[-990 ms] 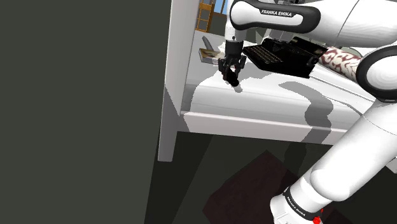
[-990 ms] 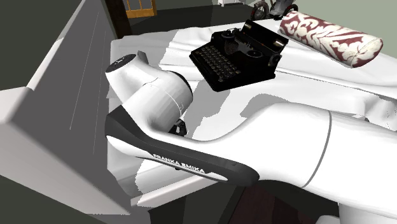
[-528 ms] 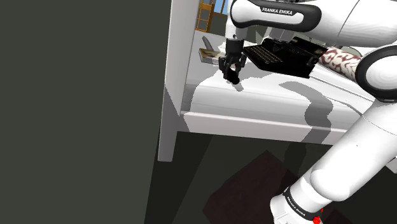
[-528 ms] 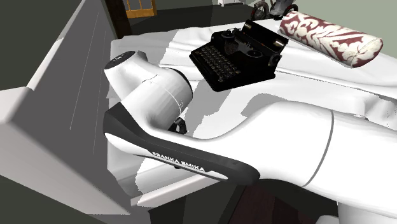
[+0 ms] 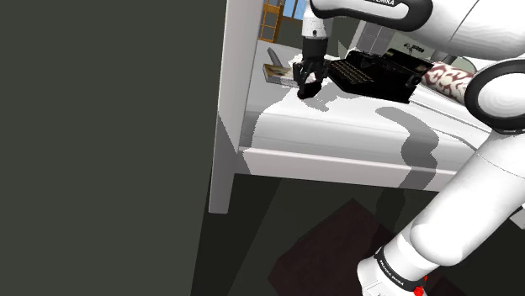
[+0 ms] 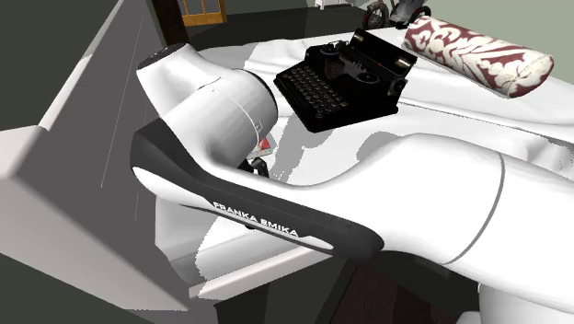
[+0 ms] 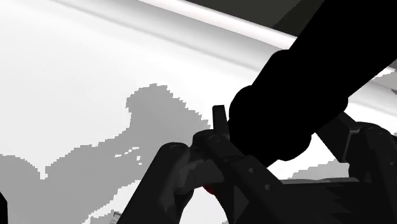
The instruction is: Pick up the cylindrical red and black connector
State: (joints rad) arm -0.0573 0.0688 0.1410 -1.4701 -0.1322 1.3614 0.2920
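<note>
Raised from where it hung half a second earlier, the black pincer (image 5: 304,84) stood higher above the white bed (image 5: 336,139) and closer to the keyboard of the typewriter (image 5: 376,72) in the shoulder view, its shadow falling on the sheet just beneath it. The white Franka arm (image 6: 276,207) had lifted with it. In the second exterior view that rise uncovered a small red piece of the connector (image 6: 265,144). It showed just under the arm's thick wrist, beside the dark tip of the pincer and near the typewriter's keyboard side. Whether the connector rested on the sheet or hung clear of it could not be told, nor whether the pincer was clamped on it or standing wide. In the wrist view a speck of red sat low among dark parts close to the camera, with the pale sheet and a grey shadow behind. The black typewriter sat on the middle of the bed, apart from the pincer. A patterned red-and-white bolster (image 6: 480,53) lay beyond it toward the bed's far edge. A flat, book-like object (image 5: 278,74) lay near the bed's corner by the white end board (image 5: 237,92), just beyond the pincer. A dark red rug (image 5: 336,244) covered the floor below the bed's near edge.
</note>
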